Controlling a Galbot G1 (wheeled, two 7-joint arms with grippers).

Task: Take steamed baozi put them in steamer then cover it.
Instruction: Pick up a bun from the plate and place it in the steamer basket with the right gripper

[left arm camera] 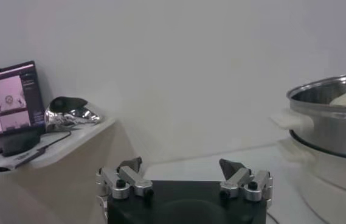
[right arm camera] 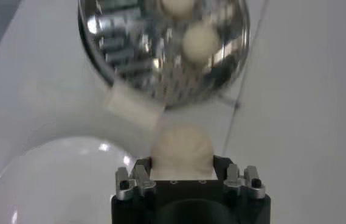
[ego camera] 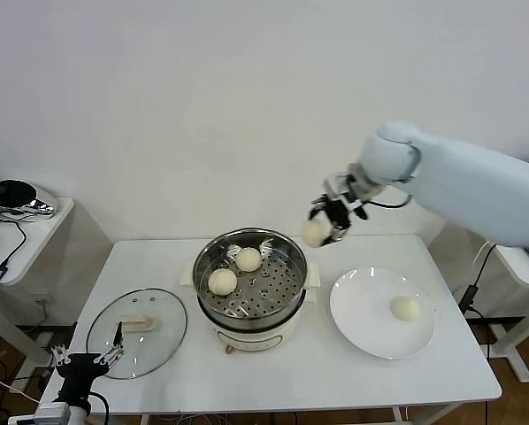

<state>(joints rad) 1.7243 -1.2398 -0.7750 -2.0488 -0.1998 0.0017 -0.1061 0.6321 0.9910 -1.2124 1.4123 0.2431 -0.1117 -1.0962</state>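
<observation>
1. The right claw (ego camera: 332, 220) hangs in the air above the far right side of the table (ego camera: 273, 376), just past the steamer's far right rim, its fingers clamped on a bun (ego camera: 315, 233).
2. In the right wrist view that held bun (right arm camera: 181, 151) sits right between the two fingers, pressed against the claw body, and sticks out ahead of it.
3. From the head view the held bun shows at the claw's lower left side, beside the steamer rim and clear of the tray.
4. The steamer (ego camera: 287, 305) stands at the middle of the table, below and to the left of the claw; two buns lie on its perforated tray, one near the far side (ego camera: 249, 258) and one nearer the front left (ego camera: 222, 282).
5. The wrist view looks down on the steamer (right arm camera: 118, 58) ahead of the claw, with a bun (right arm camera: 200, 41) in it.
6. To the right of the steamer a white plate (ego camera: 357, 328) carries one more bun (ego camera: 407, 308), near and below the claw.
7. The lid (ego camera: 163, 341) lies flat on the table left of the steamer, handle up.
8. The left claw (ego camera: 108, 356) waits low at the front left edge of the table, touching nothing, just beside the lid, its fingers spread apart and empty.
</observation>
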